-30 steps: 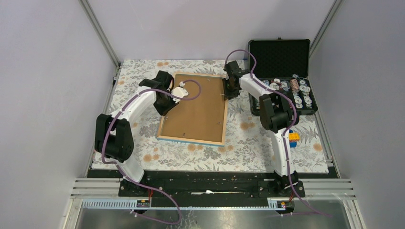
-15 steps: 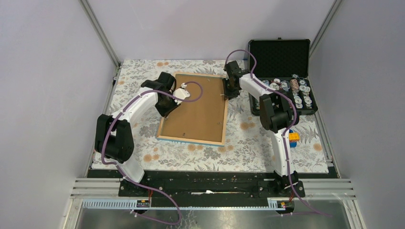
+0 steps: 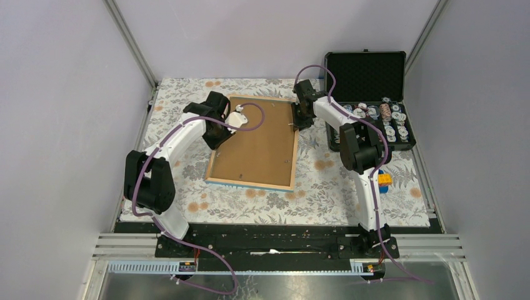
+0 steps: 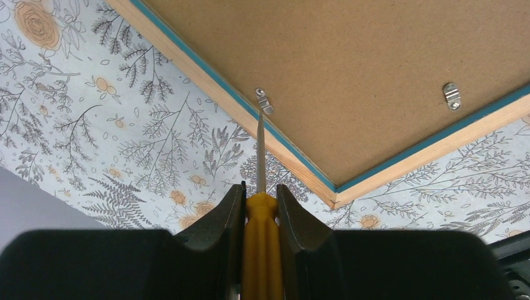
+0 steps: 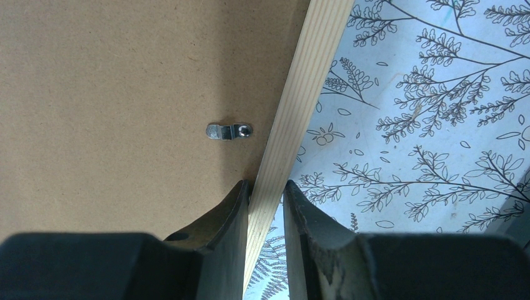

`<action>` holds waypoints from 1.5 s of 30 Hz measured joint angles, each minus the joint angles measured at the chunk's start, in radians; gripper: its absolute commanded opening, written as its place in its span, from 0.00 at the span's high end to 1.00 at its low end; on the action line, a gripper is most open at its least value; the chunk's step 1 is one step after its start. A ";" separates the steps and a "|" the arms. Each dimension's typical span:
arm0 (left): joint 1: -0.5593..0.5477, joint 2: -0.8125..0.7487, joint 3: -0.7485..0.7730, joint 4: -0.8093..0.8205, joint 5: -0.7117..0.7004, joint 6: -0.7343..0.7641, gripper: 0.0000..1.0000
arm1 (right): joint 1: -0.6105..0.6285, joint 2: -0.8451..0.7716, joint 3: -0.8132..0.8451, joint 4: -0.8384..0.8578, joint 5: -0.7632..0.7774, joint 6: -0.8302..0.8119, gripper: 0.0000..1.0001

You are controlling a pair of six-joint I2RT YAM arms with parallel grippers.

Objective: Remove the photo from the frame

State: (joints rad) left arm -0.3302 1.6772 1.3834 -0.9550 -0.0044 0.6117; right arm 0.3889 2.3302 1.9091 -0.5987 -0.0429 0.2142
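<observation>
The frame (image 3: 256, 147) lies face down on the flowered cloth, its brown fibreboard back (image 4: 350, 69) up inside a pale wood rim (image 5: 300, 94). The photo is hidden beneath that board. My left gripper (image 4: 260, 187) is shut on a yellow-handled screwdriver (image 4: 260, 240). The screwdriver's thin shaft reaches a small metal clip (image 4: 264, 100) at the frame's left rim. In the top view the left gripper (image 3: 225, 130) hangs over that left edge. My right gripper (image 5: 267, 184) straddles the right rim with a finger on each side, shut on it. That gripper (image 3: 302, 119) is near the far right corner, beside a clip (image 5: 229, 131).
An open black case (image 3: 369, 75) with several small round items stands at the back right, close behind the right arm. A small orange and blue block (image 3: 384, 179) lies near the right arm's base. Another clip (image 4: 451, 95) sits on the frame's near rim.
The left wrist has risen slightly over the frame's left edge. The right arm and the frame have not moved.
</observation>
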 measured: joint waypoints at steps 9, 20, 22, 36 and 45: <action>0.011 0.000 0.000 0.020 -0.019 -0.006 1.00 | 0.000 0.000 0.000 0.000 0.000 0.000 1.00; 0.011 0.000 -0.006 0.033 -0.003 -0.010 1.00 | 0.000 0.000 0.000 0.000 0.001 0.000 1.00; 0.011 0.000 -0.011 0.036 -0.003 -0.010 1.00 | 0.000 0.000 0.000 0.000 0.001 0.000 1.00; 0.011 0.002 -0.035 0.041 -0.009 -0.010 1.00 | 0.000 0.000 0.000 0.000 0.001 0.000 1.00; 0.004 0.007 -0.036 0.031 0.009 -0.010 1.00 | 0.000 0.000 0.000 0.000 0.001 0.000 1.00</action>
State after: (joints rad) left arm -0.3260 1.6844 1.3476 -0.9241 0.0044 0.6014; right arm 0.3889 2.3302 1.9091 -0.5987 -0.0422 0.2146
